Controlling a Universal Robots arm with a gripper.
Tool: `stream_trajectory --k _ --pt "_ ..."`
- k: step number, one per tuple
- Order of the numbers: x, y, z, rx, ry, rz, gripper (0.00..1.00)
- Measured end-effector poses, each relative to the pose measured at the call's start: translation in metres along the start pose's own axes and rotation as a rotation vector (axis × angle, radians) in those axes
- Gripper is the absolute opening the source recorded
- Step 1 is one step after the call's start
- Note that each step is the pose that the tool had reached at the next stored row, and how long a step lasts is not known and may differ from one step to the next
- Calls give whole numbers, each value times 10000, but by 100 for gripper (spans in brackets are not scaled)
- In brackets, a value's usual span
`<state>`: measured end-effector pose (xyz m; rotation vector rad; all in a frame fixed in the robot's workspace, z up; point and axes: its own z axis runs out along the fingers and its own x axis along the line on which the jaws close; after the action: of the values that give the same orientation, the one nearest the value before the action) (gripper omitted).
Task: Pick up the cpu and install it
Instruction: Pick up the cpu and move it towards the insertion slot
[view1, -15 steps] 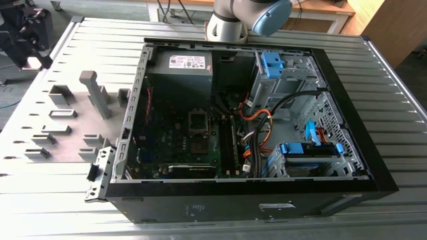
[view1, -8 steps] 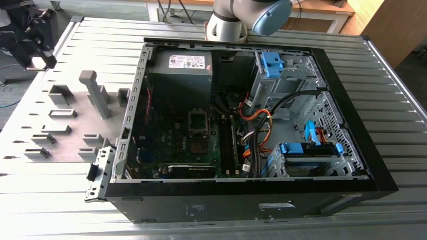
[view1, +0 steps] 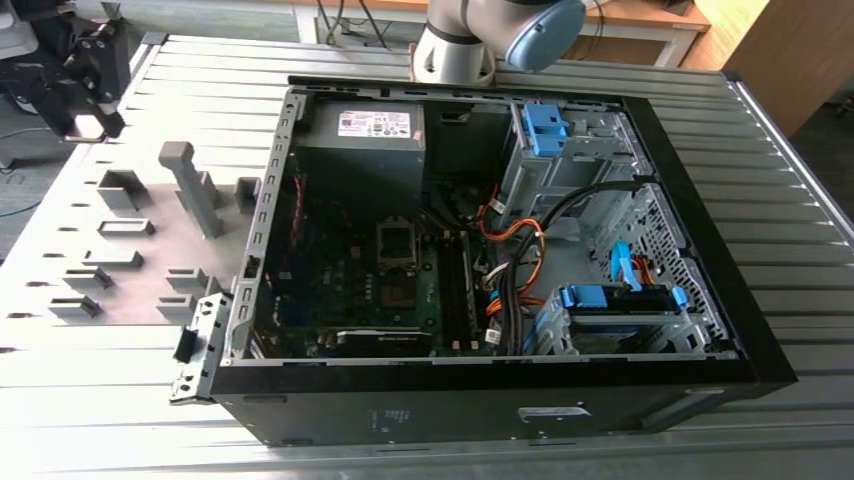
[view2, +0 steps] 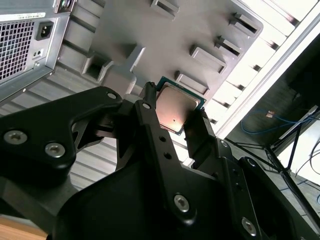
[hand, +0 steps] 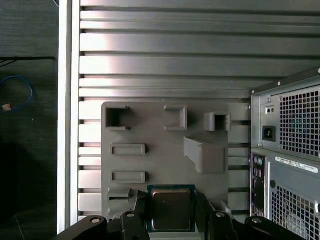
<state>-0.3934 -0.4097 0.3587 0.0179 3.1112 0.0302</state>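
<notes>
1. While the arm is working over the slatted worktop (view1: 767, 140), the open computer case (view1: 694, 385) is lying on its side there, with its board facing up.
2. Just beside the case, the grey holder plate (hand: 155, 137) is sitting on the worktop with its pockets facing up.
3. In the first wrist view, the end effector (hand: 171, 200) is hovering over the plate's edge, and its fingers are closed in and pinching two opposite edges of the chip.
4. Between them the cpu (view2: 176, 106) is riding silvery side to the cameras, seemingly clear of the plate.
5. My call: a light, even, level pinch is what is counting here, with nothing brushing the underside.
6. A white label (view1: 374, 124) on the power supply and a rear sticker (hand: 296, 164) are showing print too small to read.
</notes>
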Motion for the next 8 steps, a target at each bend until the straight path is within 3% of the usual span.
stream_trajectory --k 8 --pt "-99 1 2 0 1 0 47"
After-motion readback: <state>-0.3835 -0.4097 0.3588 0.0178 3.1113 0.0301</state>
